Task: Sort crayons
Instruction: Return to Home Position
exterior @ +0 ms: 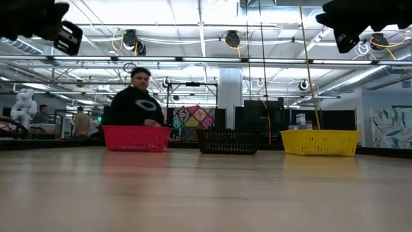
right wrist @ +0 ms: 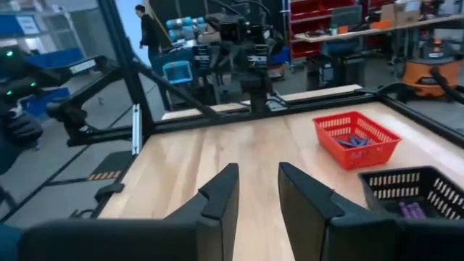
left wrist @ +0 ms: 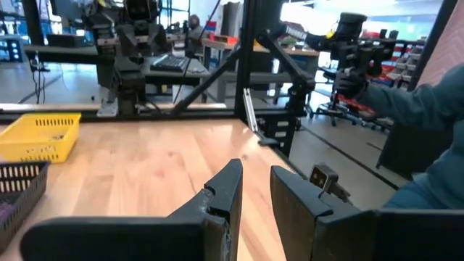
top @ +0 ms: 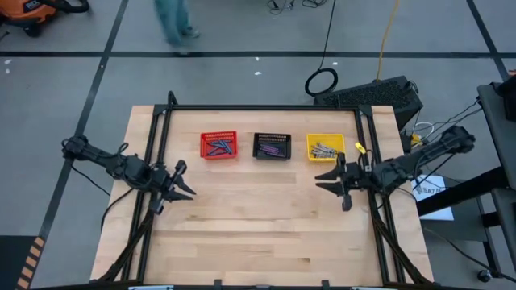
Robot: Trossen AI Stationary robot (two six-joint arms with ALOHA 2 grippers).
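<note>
Overhead, the left gripper (top: 185, 180) hangs over the counter (top: 258, 229) near its left edge. Its fingers (left wrist: 225, 194) stand partly apart with bare wood showing between them, and it holds nothing.

Three baskets sit in a row toward the far edge. The red basket (top: 218, 134) is leftmost and holds blue crayons (top: 218, 147) in a loose pile; single sticks are too small to count. The black basket (top: 272, 135) in the middle holds purple crayons (top: 272, 148), which are hard to pick out against its dark floor. The yellow basket (top: 326, 136) holds grey crayons (top: 325, 149), tangled together. No loose crayon shows on the wood.

From counter height the basket walls hide every crayon. A person (exterior: 136, 103) is behind the red basket, cut off below the chest by it. The left wrist view catches only a corner of the black basket, and a teal sleeve (left wrist: 428, 109) runs out of frame.

The right gripper (top: 329, 181) hovers near the right edge, just in front of the yellow basket. It too is partly open and empty, fingers (right wrist: 221, 192) apart. In its wrist view the black basket is cut off.
</note>
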